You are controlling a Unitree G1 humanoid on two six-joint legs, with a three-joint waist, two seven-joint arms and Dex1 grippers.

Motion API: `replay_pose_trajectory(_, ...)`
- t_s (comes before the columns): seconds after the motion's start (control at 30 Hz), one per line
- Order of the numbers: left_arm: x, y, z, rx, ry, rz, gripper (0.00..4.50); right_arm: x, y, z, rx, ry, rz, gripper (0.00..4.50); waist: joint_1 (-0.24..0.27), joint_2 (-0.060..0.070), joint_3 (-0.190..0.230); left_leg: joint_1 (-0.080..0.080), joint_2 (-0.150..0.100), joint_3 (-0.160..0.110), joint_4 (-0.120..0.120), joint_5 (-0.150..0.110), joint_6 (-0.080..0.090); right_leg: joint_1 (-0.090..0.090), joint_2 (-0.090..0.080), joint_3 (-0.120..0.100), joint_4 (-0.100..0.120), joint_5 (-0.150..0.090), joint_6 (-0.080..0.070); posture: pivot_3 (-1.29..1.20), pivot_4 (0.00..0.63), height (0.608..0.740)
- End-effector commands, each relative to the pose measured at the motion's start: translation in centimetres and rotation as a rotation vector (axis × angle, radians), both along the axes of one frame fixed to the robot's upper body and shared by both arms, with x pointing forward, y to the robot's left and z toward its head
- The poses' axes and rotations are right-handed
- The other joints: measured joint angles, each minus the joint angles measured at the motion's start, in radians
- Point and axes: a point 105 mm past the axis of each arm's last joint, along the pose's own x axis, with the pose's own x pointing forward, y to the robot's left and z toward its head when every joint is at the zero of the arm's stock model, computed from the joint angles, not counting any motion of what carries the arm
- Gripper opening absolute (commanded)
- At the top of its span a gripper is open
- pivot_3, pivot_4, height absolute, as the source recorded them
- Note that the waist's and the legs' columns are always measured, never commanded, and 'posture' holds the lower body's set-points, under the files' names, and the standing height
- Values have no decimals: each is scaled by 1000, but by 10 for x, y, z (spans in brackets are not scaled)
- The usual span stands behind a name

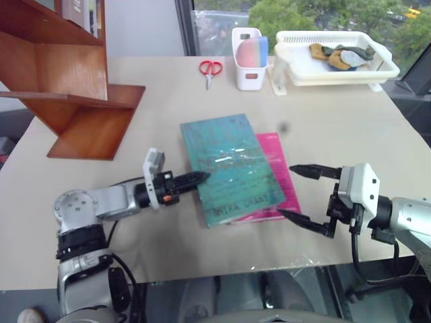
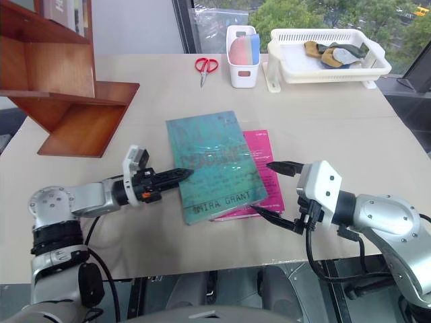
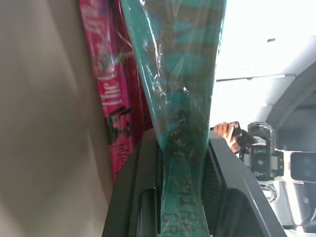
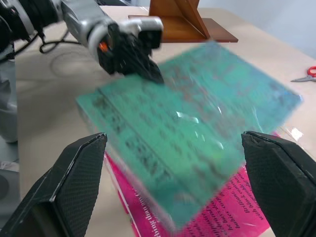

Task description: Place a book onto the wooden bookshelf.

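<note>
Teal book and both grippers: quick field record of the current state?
book: teal book being lifted off a pink book on the table
left gripper: left gripper shut on the teal book's left edge
right gripper: right gripper open, at the right side of both books, holding nothing
bookshelf: wooden bookshelf at the table's far left
other items: red scissors, white cup, white tray along the far edge

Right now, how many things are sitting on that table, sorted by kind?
Books: 2, the teal book and the pink book under it
Scissors: 1, red scissors
Containers: 2, a white cup and a white basket
Shelves: 1, the wooden bookshelf
Total: 6
</note>
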Motion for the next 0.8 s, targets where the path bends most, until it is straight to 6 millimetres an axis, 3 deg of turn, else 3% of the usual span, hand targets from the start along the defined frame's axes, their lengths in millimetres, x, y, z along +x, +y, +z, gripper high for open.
replay_pose_trajectory(0.03,8,12,49,83,-269,68,642,3,2,7,12,-45,31,4500,2,-1,1,0,-1,0,0,0,0,0,0,0,0,0,0,0,150,740)
replay_pose_trajectory(0.1,18,15,69,280,-478,126,642,8,1,8,19,-47,35,4500,1,-6,3,0,-1,-1,0,0,0,0,-1,-1,0,0,0,0,150,740)
replay_pose_trajectory(0.13,23,14,89,400,-680,136,642,12,0,9,22,-50,38,4500,2,-7,4,-1,-1,-2,0,1,-1,0,0,-2,0,0,-1,0,150,740)
replay_pose_trajectory(0.2,32,11,123,544,-945,161,642,16,0,10,29,-52,47,4500,5,-7,3,-1,-1,-1,-1,1,-2,0,-2,-3,-1,-1,-2,0,150,740)
replay_pose_trajectory(0.23,35,11,131,576,-1007,170,642,17,0,10,31,-52,50,4500,7,-6,3,0,-2,-1,-1,1,-2,0,-3,-3,-1,-1,-3,0,150,740)
replay_pose_trajectory(0.33,31,6,178,902,-1519,121,642,24,0,12,31,-57,75,4500,7,-5,3,-1,-4,1,-2,0,-1,0,-4,-1,-2,-2,-4,0,150,740)
replay_pose_trajectory(0.43,26,9,193,1253,-1832,-31,642,28,1,13,31,-62,93,4500,2,-5,4,-2,-4,1,-4,0,-1,-1,-4,-1,-4,0,-2,0,150,740)
replay_pose_trajectory(0.5,27,32,208,1522,-1869,-109,642,32,2,13,33,-62,109,4500,1,-5,4,-2,-4,1,-5,0,-1,-1,-3,-1,-5,0,-1,0,150,740)
replay_pose_trajectory(0.57,28,61,220,1737,-1801,-167,642,35,4,12,37,-61,128,4500,-3,-4,5,-3,-3,2,-6,0,-1,-4,-1,0,-5,0,-1,0,150,740)
replay_pose_trajectory(0.7,16,107,246,1977,-1652,-229,642,42,7,10,37,-64,165,4500,-2,-4,6,-7,-2,3,-5,0,-1,-9,0,1,-2,-1,0,0,150,740)
replay_pose_trajectory(0.8,6,131,252,2085,-1547,-298,642,47,9,9,37,-73,178,4500,4,-3,6,-18,-2,2,0,1,-1,-18,0,0,1,-1,1,0,150,740)
